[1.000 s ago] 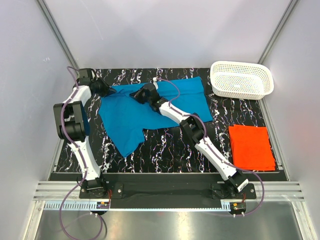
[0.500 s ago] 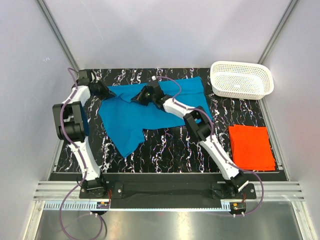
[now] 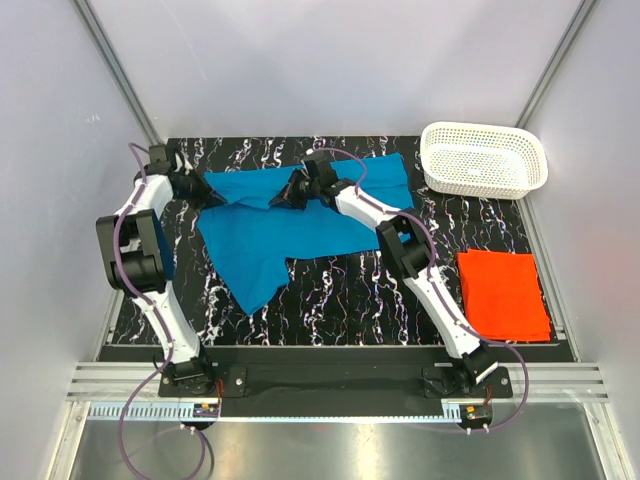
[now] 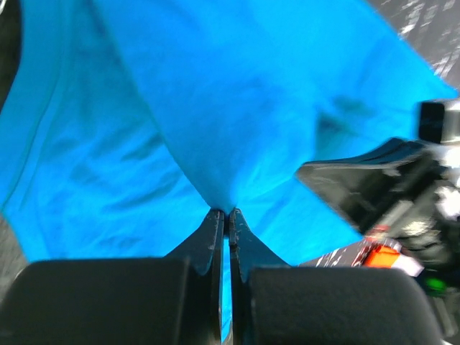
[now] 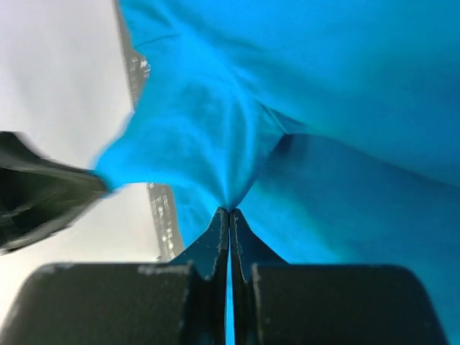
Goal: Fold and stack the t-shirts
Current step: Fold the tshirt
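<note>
Left of the basket [image 3: 485,186], the blue shirt [image 3: 300,235] lies on the desk [image 3: 340,300], the left hand [image 4: 226,213] and right hand [image 5: 228,210] each pinched shut on its cloth, so uneven pulls could slip a thin pinch free or skew the fold.

The right arm [image 3: 405,250] crosses the table [image 3: 340,300] diagonally from near right to far centre. The left arm [image 3: 132,250] lines the left edge. The blue t-shirt [image 3: 270,235] spreads between them. The white basket [image 3: 485,160] blocks the far right, and the orange-red t-shirt [image 3: 503,293] fills the near right. The near-centre tabletop is passable.
</note>
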Controlling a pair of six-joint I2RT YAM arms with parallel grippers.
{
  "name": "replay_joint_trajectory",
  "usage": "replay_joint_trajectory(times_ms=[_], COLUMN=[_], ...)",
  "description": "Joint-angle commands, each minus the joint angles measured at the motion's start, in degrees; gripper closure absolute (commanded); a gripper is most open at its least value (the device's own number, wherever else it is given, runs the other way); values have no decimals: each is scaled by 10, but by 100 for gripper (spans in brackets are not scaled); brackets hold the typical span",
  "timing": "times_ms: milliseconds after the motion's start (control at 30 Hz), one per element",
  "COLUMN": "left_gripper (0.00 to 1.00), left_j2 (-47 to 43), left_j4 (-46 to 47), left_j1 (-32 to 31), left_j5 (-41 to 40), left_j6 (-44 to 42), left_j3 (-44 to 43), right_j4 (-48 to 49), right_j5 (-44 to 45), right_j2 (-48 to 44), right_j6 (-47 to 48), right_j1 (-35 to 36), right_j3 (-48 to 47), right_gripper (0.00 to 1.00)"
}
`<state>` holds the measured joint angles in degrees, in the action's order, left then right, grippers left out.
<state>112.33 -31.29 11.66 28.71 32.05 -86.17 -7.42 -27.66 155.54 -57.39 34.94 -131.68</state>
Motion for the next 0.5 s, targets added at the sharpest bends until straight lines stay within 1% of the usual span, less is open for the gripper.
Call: replay_joint_trajectory(times_ms=[0,167,467], left_gripper=[98,97,95], left_j2=[-29,-39,-51], left_j4=[-25,-33,-35], left_j1=[7,7,7], left_j5=[14,14,6], left_j6=[-14,-17,-22], left_j3=[17,35,72], right_j4=[-23,-40,-61], right_j5=[-43,-73,-97], right_j2=[-29,-34,-65], right_j6=[4,-2,2], right_j1=[-4,-9,-10], right_j3=[-44,-43,12], right_gripper=[100,100,100])
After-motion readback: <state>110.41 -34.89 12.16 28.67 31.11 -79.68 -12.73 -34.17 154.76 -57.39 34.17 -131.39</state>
